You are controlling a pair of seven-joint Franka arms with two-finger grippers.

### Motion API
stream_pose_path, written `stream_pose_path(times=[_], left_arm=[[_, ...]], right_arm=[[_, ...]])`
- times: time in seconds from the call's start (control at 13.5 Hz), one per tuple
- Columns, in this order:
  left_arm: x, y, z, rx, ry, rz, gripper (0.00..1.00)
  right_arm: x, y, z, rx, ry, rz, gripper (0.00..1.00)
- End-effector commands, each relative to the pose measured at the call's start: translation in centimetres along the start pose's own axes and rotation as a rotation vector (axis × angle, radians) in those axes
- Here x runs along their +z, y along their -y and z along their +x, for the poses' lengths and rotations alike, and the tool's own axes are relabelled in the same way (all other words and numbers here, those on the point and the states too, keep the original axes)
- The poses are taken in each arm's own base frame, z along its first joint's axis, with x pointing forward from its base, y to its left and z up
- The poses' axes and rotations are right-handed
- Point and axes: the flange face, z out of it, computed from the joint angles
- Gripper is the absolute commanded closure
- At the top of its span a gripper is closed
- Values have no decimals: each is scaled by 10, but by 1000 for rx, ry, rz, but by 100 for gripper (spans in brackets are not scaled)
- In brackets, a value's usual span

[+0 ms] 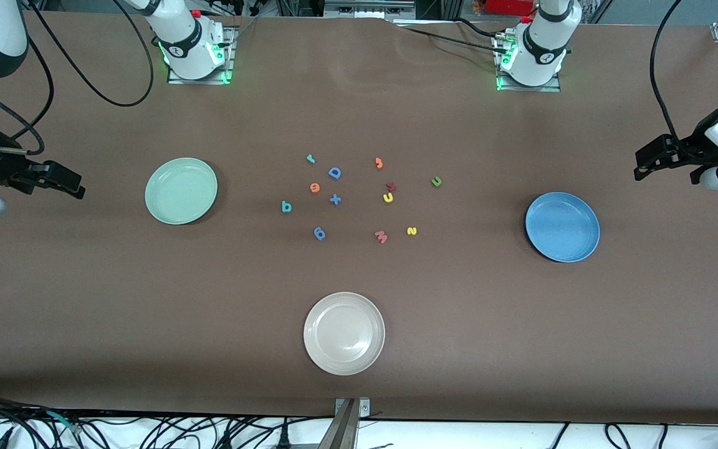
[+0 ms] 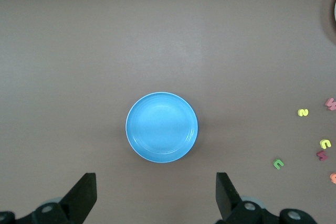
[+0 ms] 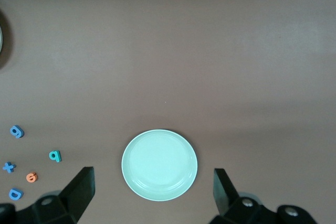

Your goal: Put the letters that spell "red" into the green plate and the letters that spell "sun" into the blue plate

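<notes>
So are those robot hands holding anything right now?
Nothing is held. The left hand and right hand are both open and empty, up at the table's ends.

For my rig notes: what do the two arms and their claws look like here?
Both arms are white with black joint bands and black cables; their bases glow green. The left claw and right claw are black with two wedge-shaped fingers, the right one mounted under a silver-grey wrist part.

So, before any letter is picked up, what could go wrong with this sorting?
1. The teal b could be mistaken for the blue capital D close by, so the wrong piece may reach the green plate.
2. The yellow u lies against a dark red piece; a tool may nudge or grab both.
3. The cream plate is a decoy; letters for the blue plate might land there.
</notes>
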Motion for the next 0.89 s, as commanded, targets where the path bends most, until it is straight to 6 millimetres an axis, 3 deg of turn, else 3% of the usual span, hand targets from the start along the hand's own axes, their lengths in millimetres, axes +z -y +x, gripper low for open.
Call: stream_pose_path(times=[0.0, 0.81], left_arm=[[-2, -1, -1, 17, 0, -29, 0], [-1, -1, 0, 17, 0, -29, 0]], right_arm=[[-4, 2, 1, -3, -9, -15, 0], [2, 0, 0, 8, 11, -11, 0]])
